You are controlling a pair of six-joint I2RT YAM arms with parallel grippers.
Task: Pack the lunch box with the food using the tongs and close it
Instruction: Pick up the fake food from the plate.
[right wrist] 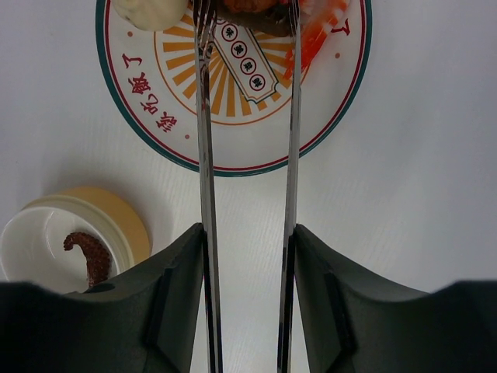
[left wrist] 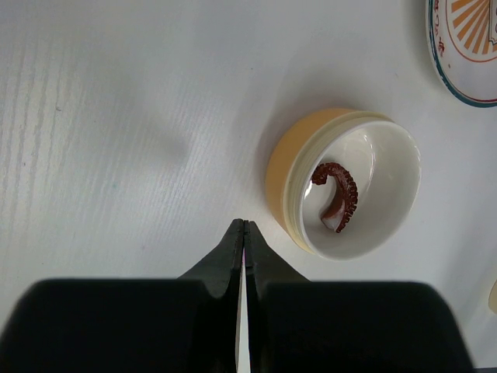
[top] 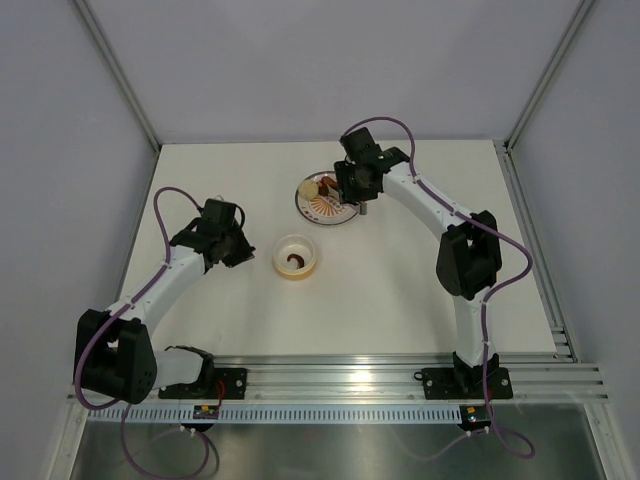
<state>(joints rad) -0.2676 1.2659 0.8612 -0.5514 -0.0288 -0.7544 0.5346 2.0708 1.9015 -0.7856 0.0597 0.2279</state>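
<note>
The right fingers [right wrist: 182,303] stand about half open, pressing from outside on the two arms of the tongs [right wrist: 205,155], which run forward between them to the plate [right wrist: 155,132]. Held this way, a squeeze of the fingers would likely pinch the tong tips together, so the grip serves as both hold and trigger. The tips reach the food [top: 322,184] at the plate's far side, flanking a brown piece [right wrist: 252,14], with a red-orange piece [right wrist: 314,39] just beside the right tip and a pale slice [right wrist: 151,9] off to the left; I judge a pick-up is being lined up. The lunch box [left wrist: 278,183] stands open on the surface [left wrist: 116,116], near the plate but apart from it, with one curled brown piece [left wrist: 339,194] inside, which keeps each carry short. The left fingers [left wrist: 225,260] are pressed fully shut on nothing, just short of the box, probably parked out of the way. The right wrist view cuts off the tong tips and the brown piece at its top edge, so whether they touch cannot be told, and overhead the right arm covers them. No lid shows clearly in any view.
</note>
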